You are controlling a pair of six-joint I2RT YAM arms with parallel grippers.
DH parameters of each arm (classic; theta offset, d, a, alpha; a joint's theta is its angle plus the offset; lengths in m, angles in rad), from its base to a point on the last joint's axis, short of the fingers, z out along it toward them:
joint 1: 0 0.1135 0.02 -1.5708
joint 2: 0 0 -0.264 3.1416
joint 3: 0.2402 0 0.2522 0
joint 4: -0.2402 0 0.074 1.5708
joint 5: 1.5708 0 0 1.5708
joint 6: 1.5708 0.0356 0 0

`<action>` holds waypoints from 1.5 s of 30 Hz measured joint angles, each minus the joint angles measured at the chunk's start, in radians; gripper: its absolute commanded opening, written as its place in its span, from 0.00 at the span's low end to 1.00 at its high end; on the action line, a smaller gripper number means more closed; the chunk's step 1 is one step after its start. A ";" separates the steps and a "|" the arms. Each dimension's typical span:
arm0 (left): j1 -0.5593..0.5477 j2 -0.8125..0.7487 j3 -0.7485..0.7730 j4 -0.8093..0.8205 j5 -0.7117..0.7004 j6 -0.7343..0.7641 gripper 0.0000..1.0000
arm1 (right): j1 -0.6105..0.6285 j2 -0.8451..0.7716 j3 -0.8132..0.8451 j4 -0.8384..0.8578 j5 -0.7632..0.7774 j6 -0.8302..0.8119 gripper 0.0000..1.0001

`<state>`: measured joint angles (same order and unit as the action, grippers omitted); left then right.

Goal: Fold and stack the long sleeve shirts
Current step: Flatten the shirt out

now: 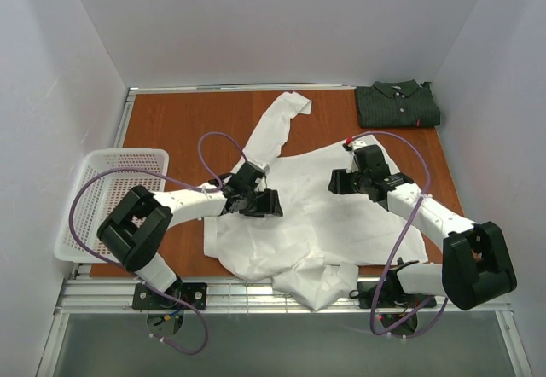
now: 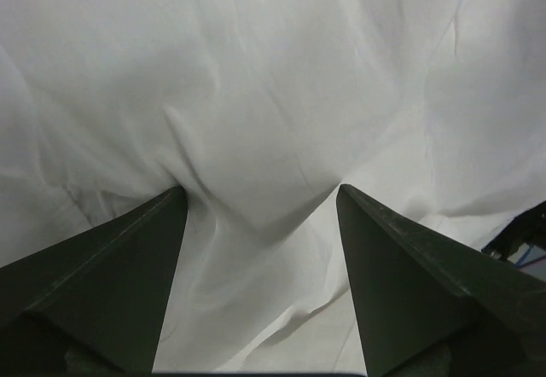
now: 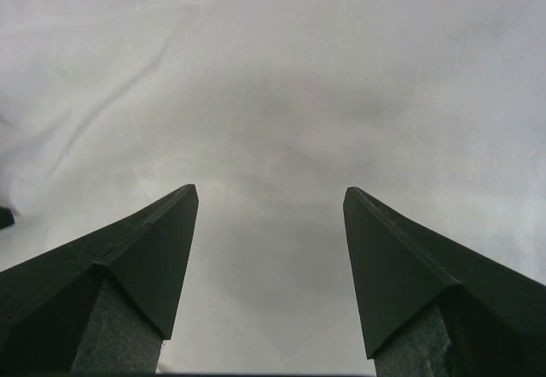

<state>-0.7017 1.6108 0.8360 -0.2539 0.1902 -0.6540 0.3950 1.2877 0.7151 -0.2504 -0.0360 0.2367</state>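
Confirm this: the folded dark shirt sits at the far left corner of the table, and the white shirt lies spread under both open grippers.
One thing is wrong: the side. The top external view shows the folded dark shirt at the far right corner of the table. The white shirt does lie spread under the open left gripper and right gripper.

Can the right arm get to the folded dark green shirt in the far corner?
Probably yes. The folded dark green shirt lies on that arm's side, only bare wooden table between it and the open, empty right hand over the rumpled white cloth shirt.
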 measured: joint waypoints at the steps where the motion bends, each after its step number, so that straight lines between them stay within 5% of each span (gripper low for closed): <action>1: -0.026 -0.011 -0.012 0.001 0.014 -0.013 0.68 | 0.000 -0.009 0.000 -0.002 -0.005 -0.002 0.65; 11: -0.065 -0.132 0.067 -0.179 -0.063 -0.012 0.72 | 0.031 -0.003 0.014 -0.002 -0.100 -0.016 0.65; 18: 0.214 -0.181 0.197 -0.189 -0.177 0.030 0.61 | 0.036 0.015 -0.011 0.016 -0.119 -0.016 0.64; 23: 0.355 -0.031 0.283 -0.172 -0.203 0.037 0.54 | 0.046 0.015 -0.041 0.023 -0.121 -0.015 0.63; 33: 0.368 0.416 0.605 -0.151 -0.194 0.113 0.53 | 0.059 0.011 -0.076 0.025 -0.132 -0.012 0.63; 45: 0.370 0.561 0.723 -0.069 -0.060 0.202 0.40 | 0.068 0.008 -0.084 0.050 -0.152 -0.011 0.63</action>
<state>-0.3321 2.1715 1.5593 -0.3229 0.1307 -0.4519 0.4633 1.2953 0.6312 -0.2001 -0.1879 0.2253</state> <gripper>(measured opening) 0.433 0.627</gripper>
